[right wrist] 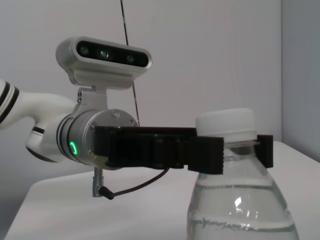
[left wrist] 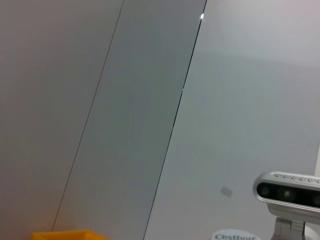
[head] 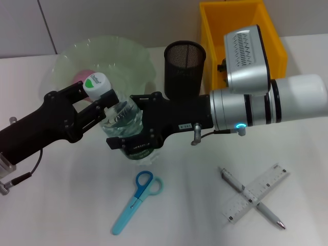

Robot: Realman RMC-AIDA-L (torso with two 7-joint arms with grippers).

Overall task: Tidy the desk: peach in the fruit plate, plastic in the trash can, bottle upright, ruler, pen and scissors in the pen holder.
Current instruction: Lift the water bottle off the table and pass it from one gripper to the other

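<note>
I have both arms on the one bottle [head: 119, 117], which stands near upright at desk centre. The left gripper [head: 105, 102] is clenched on its neck under the cap, and the right gripper [head: 130, 123] looks closed around its body. My main worry is that two grips fight each other: if one arm moves or lets go unevenly, the bottle could twist, tip toward the plate [head: 61, 56] at 11 o'clock, or fall on the scissors [head: 136, 200] at 6. Squeezing the soft body may also buckle it. By my count there is one trash can [head: 241, 31] at 2, one plate, one bottle, one pen holder [head: 184, 66] at 1, one ruler [head: 266, 184] and one pen [head: 266, 211] crossed at 4, one pair of scissors and one peach [head: 81, 77]. I see some clear plastic.
</note>
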